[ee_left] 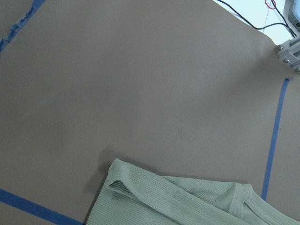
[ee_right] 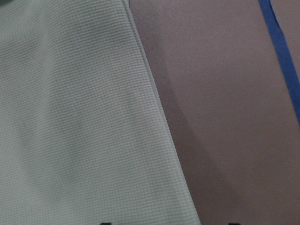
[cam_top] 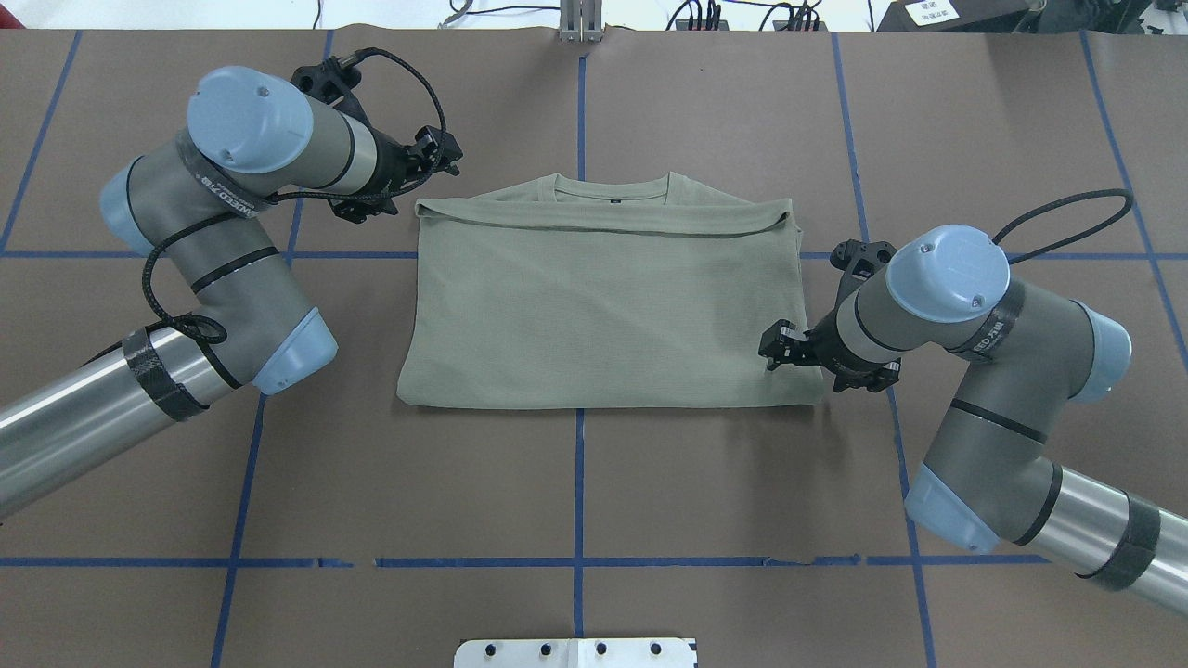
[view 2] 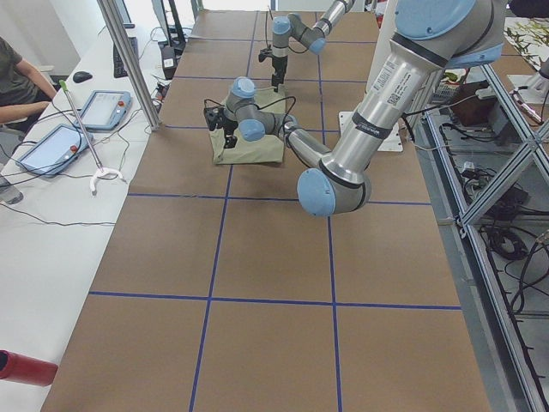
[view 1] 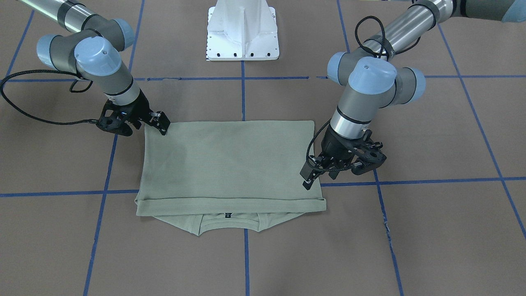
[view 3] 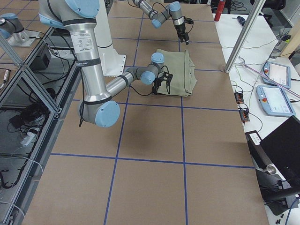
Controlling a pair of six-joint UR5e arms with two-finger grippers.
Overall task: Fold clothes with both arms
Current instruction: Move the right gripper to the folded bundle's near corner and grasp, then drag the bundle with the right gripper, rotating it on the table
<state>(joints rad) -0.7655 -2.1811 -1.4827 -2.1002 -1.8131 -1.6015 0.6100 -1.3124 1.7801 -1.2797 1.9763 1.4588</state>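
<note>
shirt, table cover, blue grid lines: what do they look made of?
Shirt: soft knit, likely a cotton type. The right wrist view shows a fine waffle texture with a matte finish.
Table cover: brown and matte with no sheen. It could be paper-like sheet or thin board; I can't settle which.
Lines: blue adhesive tape, probably masking type. The edges are ragged and bits are missing.

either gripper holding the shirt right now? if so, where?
Nothing is held. The shirt lies flat and folded; the left gripper hangs clear off its collar-end corner, and the right gripper sits open over its side edge, no cloth pinched.
</note>
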